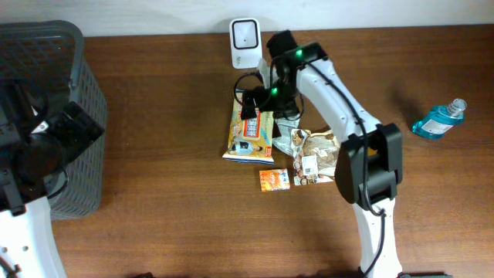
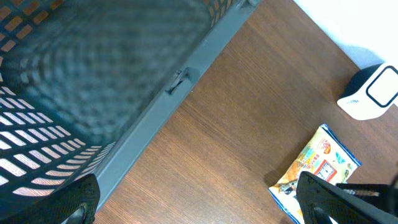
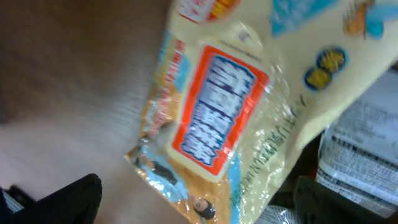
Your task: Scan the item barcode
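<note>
The item, a yellow snack bag (image 1: 251, 135) with an orange and blue label, lies flat on the table just in front of the white barcode scanner (image 1: 245, 40). My right gripper (image 1: 255, 104) hovers over the bag's far end, open. In the right wrist view the bag (image 3: 224, 118) fills the frame between the spread fingers (image 3: 62, 199) of the right gripper (image 3: 199, 208), and nothing is gripped. My left gripper (image 1: 77, 123) hangs open by the basket; its wrist view shows the basket's edge, bare wood, the bag (image 2: 317, 165) and the scanner (image 2: 373, 93). No barcode shows on the bag.
A dark grey mesh basket (image 1: 54, 54) stands at the far left. Silver and brown packets (image 1: 312, 150) and a small orange packet (image 1: 274, 179) lie right of the bag. A blue bottle (image 1: 436, 121) lies at the far right.
</note>
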Controlling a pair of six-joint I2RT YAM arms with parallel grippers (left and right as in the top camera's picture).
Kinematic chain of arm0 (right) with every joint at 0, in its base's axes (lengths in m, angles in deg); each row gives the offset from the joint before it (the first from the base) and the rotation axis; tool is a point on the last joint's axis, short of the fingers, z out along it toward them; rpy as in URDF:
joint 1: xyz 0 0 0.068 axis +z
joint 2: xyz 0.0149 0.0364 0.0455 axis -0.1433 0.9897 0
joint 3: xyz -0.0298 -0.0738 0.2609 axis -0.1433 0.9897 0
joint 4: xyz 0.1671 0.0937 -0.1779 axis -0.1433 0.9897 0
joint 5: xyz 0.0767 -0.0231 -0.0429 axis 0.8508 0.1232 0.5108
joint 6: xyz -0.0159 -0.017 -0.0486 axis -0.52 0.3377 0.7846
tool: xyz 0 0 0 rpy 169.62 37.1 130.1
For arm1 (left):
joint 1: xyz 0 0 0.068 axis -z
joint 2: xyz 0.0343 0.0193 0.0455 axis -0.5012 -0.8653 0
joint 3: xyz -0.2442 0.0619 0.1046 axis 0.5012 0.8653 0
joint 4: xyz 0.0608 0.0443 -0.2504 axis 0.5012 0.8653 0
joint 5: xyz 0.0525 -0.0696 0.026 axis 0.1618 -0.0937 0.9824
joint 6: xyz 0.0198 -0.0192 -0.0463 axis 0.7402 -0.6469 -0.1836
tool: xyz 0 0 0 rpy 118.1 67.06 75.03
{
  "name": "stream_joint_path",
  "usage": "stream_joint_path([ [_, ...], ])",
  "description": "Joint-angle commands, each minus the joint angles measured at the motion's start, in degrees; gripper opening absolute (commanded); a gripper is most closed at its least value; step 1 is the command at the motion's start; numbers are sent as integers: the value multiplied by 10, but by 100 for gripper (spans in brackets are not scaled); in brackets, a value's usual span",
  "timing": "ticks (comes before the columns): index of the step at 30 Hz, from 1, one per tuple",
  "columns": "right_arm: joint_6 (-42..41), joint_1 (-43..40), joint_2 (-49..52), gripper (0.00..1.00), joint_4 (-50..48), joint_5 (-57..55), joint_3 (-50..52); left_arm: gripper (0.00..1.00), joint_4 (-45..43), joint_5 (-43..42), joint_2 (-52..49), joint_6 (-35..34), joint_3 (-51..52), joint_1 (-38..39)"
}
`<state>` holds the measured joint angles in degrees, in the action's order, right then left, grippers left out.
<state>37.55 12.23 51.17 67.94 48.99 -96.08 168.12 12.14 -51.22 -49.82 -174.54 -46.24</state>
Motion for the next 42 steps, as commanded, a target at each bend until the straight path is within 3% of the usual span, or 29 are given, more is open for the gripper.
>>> stream_joint_path([
  [1,-52,-2,1,99,6,-23,19,99,1,-4,5,-5,-3,-3],
  [13,-97,31,1,100,-65,-26,111,99,1,-4,5,-5,-3,-3],
  [15,-97,35,1,94,-81,-27,119,99,1,-4,5,-5,-3,-3],
  [19,-103,36,1,52,-97,-53,126,99,1,-4,5,-5,-3,-3],
  [21,-103,36,1,20,-98,-76,126,99,1,-4,5,-5,-3,-3],
  [23,-103,35,0,4,-97,-78,126,99,1,-4,5,-5,-3,-3],
  [30,-99,11,-24,4,-46,-108,67,99,1,-4,5,-5,-3,-3],
  [38,-99,60,-68,4,75,-525,-48,99,1,-4,5,-5,-3,-3],
  [42,-103,119,-62,4,70,-621,-46,99,1,-4,5,-5,-3,-3],
])
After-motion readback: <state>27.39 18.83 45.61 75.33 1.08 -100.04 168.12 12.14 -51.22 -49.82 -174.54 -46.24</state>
